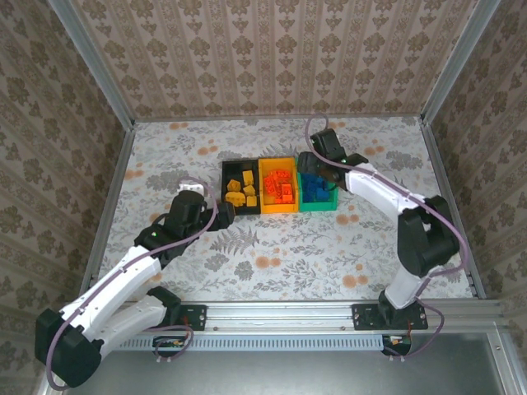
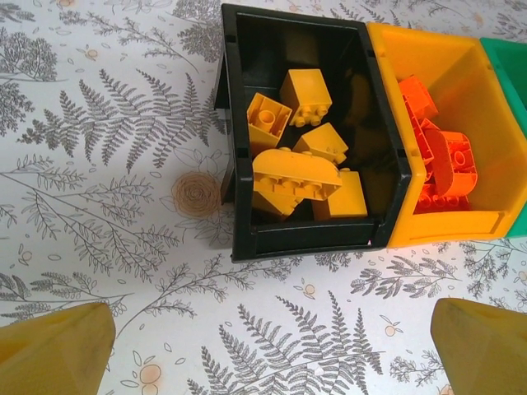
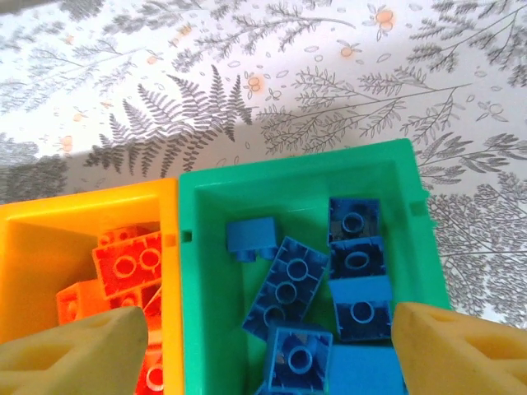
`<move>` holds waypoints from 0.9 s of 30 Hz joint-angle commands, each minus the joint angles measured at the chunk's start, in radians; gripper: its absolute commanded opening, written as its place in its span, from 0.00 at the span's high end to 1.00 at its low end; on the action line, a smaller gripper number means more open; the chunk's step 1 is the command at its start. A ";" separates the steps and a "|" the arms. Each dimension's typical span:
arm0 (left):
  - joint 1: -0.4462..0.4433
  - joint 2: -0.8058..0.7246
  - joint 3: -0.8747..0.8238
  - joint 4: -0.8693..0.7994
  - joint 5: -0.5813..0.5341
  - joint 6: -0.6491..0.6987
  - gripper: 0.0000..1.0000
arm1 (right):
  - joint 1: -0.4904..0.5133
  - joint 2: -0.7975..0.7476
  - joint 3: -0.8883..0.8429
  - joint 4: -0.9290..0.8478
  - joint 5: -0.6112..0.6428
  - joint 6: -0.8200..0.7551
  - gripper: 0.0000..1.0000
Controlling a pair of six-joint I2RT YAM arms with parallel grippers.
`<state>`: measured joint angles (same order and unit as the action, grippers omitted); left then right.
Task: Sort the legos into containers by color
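Note:
Three containers stand joined in a row: a black bin (image 1: 224, 177), a yellow-orange bin (image 1: 278, 209) and a green bin (image 1: 318, 206). Yellow legos (image 2: 296, 173) lie in the black bin (image 2: 313, 239). Orange-red legos (image 2: 440, 156) fill the yellow-orange bin (image 2: 445, 226). Several blue legos (image 3: 288, 284) lie loose in the green bin (image 3: 296, 164). My left gripper (image 2: 268, 354) hangs open over bare table just in front of the black bin. Above the green bin, my right gripper (image 3: 268, 354) is open, nothing between its fingers.
The fern-printed table (image 1: 288, 247) spreads in front of the bins. Wallpapered walls in a metal frame (image 1: 111, 99) close it in on three sides. An aluminium rail (image 1: 280, 313) with both arm bases runs along the near edge.

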<state>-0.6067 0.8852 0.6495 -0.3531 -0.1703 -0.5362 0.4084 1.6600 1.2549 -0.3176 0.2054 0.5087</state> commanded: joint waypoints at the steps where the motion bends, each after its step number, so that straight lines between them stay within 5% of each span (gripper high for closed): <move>1: 0.007 -0.010 0.002 0.079 -0.072 0.049 0.00 | 0.003 -0.154 -0.094 0.095 0.033 0.011 0.11; 8: 0.049 0.081 -0.023 0.401 -0.326 0.297 0.00 | 0.049 -0.317 -0.215 0.100 0.235 -0.024 0.00; 13: 0.253 0.310 0.050 0.464 -0.430 0.403 0.00 | 0.049 -0.380 -0.291 0.136 0.301 0.001 0.00; 21: 0.373 0.530 0.018 0.628 -0.460 0.539 0.00 | 0.049 -0.453 -0.374 0.150 0.430 0.004 0.00; 27: 0.448 0.532 -0.154 0.961 -0.321 0.584 0.00 | 0.036 -0.490 -0.448 0.242 0.417 -0.009 0.00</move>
<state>-0.1825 1.4185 0.5545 0.3889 -0.5507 -0.0193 0.4530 1.1946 0.8421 -0.1432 0.5823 0.5037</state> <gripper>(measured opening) 0.997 0.999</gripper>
